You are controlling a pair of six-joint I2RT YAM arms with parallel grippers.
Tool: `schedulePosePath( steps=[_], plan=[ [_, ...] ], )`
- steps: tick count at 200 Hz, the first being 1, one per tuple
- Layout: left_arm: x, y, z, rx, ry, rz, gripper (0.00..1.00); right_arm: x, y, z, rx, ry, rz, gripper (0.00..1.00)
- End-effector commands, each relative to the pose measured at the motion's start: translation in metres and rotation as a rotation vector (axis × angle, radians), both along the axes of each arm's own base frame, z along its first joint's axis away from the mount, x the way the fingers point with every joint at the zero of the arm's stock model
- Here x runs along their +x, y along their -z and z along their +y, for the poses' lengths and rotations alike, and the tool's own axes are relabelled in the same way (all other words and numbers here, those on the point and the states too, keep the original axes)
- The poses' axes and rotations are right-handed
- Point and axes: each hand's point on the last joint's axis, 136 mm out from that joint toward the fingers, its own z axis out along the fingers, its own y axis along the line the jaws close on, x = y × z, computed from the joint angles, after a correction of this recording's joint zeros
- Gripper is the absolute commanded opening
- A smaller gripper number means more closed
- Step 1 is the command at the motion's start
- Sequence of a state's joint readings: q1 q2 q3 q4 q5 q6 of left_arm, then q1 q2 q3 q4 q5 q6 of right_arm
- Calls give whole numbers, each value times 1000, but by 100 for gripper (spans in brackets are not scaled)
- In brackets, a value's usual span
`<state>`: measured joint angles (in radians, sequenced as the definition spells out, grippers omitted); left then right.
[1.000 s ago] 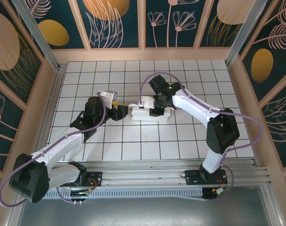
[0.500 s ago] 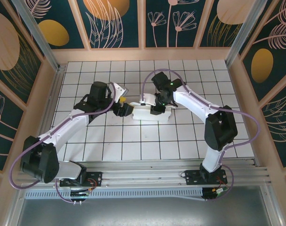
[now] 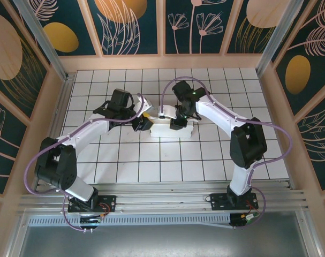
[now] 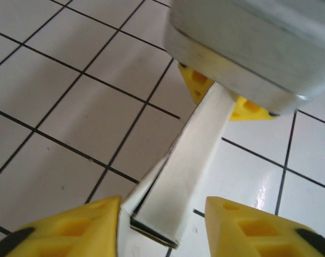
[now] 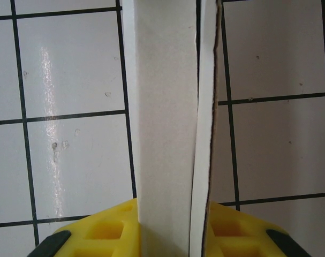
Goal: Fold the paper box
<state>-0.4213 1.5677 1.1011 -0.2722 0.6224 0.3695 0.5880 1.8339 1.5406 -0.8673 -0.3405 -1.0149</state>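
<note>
We saw the paper box (image 3: 173,130) lying near the middle of the tiled desk (image 3: 151,160), between the two arms. The right tool (image 5: 170,214) pinched two upright panels of it together, while the left tool (image 4: 162,209) stood spread around the box's end.

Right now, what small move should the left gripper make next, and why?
Probably close the left gripper on the box wall: its fingers straddle that upright wall with a gap showing, while the right gripper pinches it farther along, steadying it.
</note>
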Motion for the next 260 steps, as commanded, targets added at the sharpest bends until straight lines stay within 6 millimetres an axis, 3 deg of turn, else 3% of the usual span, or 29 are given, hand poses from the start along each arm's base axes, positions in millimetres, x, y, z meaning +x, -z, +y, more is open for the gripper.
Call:
schedulePosePath(
  steps=[1, 47, 111, 225, 260],
  plan=[
    [14, -15, -2, -42, -76, 20, 40, 5, 0, 4, 26, -5, 19, 25],
    [24, -11, 9, -10, -242, 137, 27, 11, 4, 1, 13, 2, 21, 25],
    [28, 23, 15, 93, -278, 243, 44, 15, 10, 6, 10, 4, 48, 24],
    [33, -1, 27, 77, -331, 123, 36, 14, 10, 4, 3, 14, 53, 24],
    [30, -2, 20, 45, -299, 141, 25, 15, 11, 5, 0, 20, 60, 23]
  ],
)
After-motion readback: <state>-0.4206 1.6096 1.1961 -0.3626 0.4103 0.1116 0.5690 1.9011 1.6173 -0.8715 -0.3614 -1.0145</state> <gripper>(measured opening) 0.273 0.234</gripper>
